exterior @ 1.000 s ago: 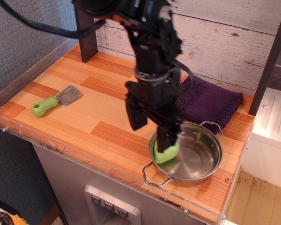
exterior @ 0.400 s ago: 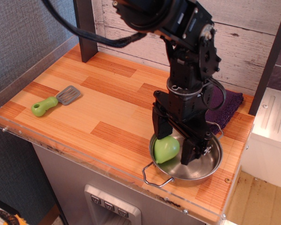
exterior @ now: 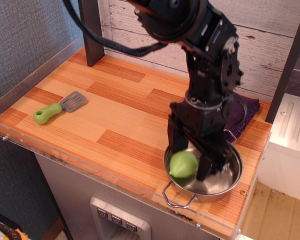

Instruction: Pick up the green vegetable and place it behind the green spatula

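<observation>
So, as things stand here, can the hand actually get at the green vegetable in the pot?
Probably yes. The hand is already down inside the steel pot, its fingers either side of the green vegetable, and nothing lies between them. Whether it has closed on it, this view does not show.

I see a shiny metal pan [exterior: 225, 182] with thin wire handles and a smooth, slightly glossy plastic green vegetable [exterior: 183, 164] in it. My gripper [exterior: 192, 157] is matt black. The counter [exterior: 110, 117] is striped, satin-finished wood edged in clear plastic. The towel [exterior: 240, 111] is nubby purple cloth; the spatula [exterior: 59, 107] has a smooth plastic handle.
</observation>
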`<state>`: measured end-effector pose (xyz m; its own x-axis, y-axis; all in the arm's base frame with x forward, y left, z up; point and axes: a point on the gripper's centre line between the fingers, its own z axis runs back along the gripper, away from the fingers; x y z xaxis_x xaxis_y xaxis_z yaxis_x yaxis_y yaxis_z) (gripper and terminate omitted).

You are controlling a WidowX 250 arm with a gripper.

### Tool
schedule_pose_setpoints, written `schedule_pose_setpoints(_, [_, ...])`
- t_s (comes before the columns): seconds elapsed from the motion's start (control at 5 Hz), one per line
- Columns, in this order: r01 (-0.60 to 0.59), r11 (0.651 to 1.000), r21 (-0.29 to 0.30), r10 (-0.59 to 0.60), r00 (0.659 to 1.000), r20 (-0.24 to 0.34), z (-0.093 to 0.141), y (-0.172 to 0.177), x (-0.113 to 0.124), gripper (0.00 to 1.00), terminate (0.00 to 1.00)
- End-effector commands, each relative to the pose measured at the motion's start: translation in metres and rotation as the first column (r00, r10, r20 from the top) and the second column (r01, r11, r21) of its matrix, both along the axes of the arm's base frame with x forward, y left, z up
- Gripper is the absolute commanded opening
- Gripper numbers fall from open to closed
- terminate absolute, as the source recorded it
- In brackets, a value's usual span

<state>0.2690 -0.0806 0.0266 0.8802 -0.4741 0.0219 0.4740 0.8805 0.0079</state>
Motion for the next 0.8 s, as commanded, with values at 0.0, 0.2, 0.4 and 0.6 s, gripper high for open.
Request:
schedule_pose_setpoints(0.0, [0.013, 1.0, 0.015, -0.014, 1.0, 0.024, 0.0032, 0.0003, 0.0, 1.0, 0.0])
schedule_pose_setpoints(0.2, [0.007, 1.0, 0.016, -0.008, 1.0, 0.029, 0.006, 0.0, 0.0013, 1.0, 0.0])
schedule_pose_setpoints(0.4, [0.002, 1.0, 0.01, -0.002, 1.0, 0.03, 0.007, 0.001, 0.0027, 0.0, 0.0])
schedule_pose_setpoints(0.6, [0.0, 1.0, 0.007, -0.001, 1.0, 0.027, 0.0067, 0.0029, 0.0026, 0.0, 0.0])
